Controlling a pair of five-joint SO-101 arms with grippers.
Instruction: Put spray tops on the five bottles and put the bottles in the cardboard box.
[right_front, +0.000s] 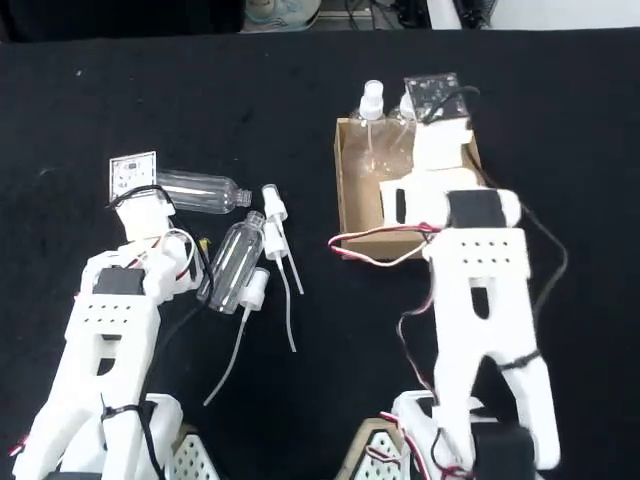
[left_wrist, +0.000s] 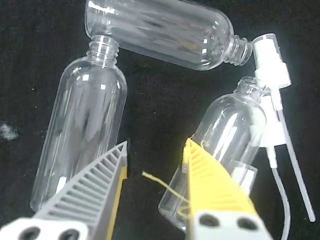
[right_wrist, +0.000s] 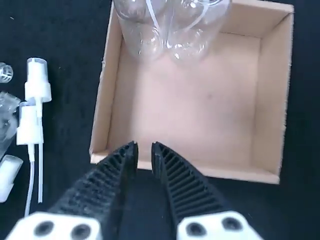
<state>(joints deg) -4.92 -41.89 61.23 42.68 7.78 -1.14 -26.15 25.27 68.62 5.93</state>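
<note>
Three clear uncapped bottles lie on the black table: one crosswise (left_wrist: 160, 32), one (left_wrist: 82, 130) by my left gripper's grey finger, and one (left_wrist: 225, 140) behind its yellow finger. My left gripper (left_wrist: 156, 145) hovers open above the gap between the last two, holding nothing. Loose white spray tops (left_wrist: 270, 65) lie beside them, also seen as spray tops (right_front: 275, 225). The cardboard box (right_wrist: 272, 100) holds two capped bottles (right_front: 385, 125) standing at its far side. My right gripper (right_wrist: 144, 146) is over the box's near wall, its black fingers a narrow gap apart and empty.
A thin yellow thread (left_wrist: 160, 182) hangs between the left fingers. Red and white cables (right_front: 375, 250) trail past the box's (right_front: 343, 190) front corner. Bare box floor lies in front of the two standing bottles.
</note>
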